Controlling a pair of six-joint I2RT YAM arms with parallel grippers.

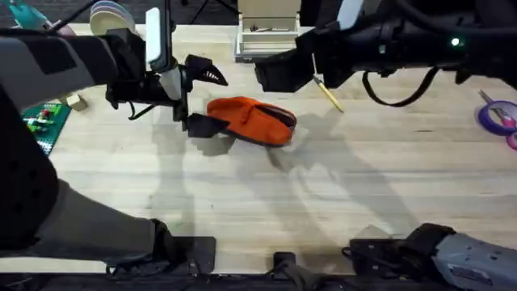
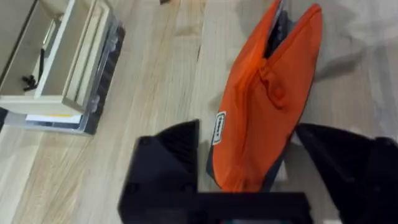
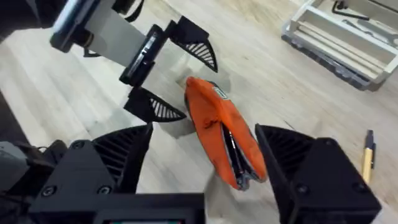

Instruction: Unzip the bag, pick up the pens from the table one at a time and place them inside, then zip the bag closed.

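Note:
The orange bag [image 1: 254, 120] lies on the table [image 1: 339, 194] near the middle, its zipper parted at the end away from the left arm, with dark lining showing [image 3: 231, 152]. My left gripper [image 1: 206, 99] is open and straddles the bag's left end [image 2: 249, 130]. Its nearer finger [image 1: 202, 125] rests against the left end of the bag and the farther finger [image 1: 208, 74] stands apart. My right gripper [image 1: 283, 73] hovers open above and behind the bag [image 3: 221, 134], holding nothing. A yellow pen [image 1: 327, 93] lies on the table to the right of the bag, also in the right wrist view [image 3: 368, 155].
A white desk organiser [image 1: 266, 36] stands at the back centre. At the far right lies a purple tape roll [image 1: 497, 115]. A green brick plate [image 1: 40, 121] and a small wooden block [image 1: 77, 101] sit at the left. The near half of the table is open.

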